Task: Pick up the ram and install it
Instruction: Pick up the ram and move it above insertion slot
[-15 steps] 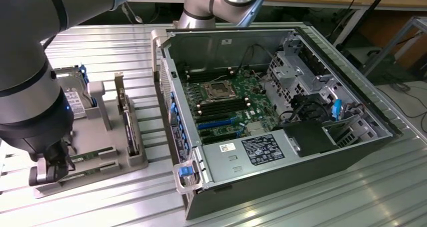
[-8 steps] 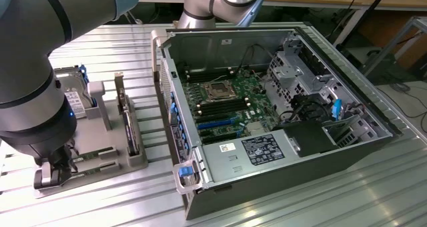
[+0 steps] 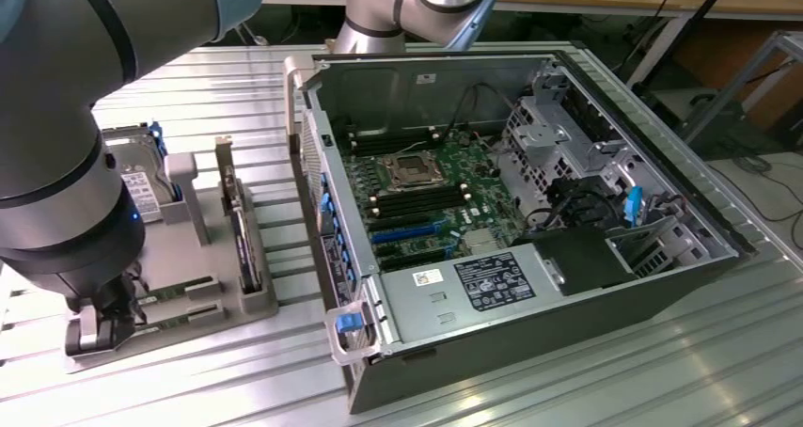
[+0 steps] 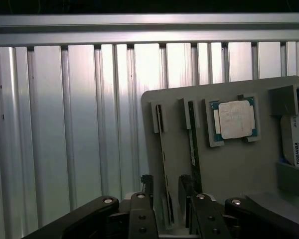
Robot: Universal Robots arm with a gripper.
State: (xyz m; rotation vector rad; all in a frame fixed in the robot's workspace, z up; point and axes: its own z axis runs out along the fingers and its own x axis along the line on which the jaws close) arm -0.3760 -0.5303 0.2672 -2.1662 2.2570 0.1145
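At the pick-up step, by the look: straddling the ram [image 4: 162, 149] with gripper [image 4: 166, 185] open, in its holder [image 4: 229, 169]. Calls for a square, gentle squeeze.

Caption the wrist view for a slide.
Open gripper straddling the ram in its gray holder, beside a second stick and a CPU.

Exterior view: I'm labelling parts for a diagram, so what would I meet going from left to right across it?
First the hard drive → upright card → CPU socket → black label → blue cable.
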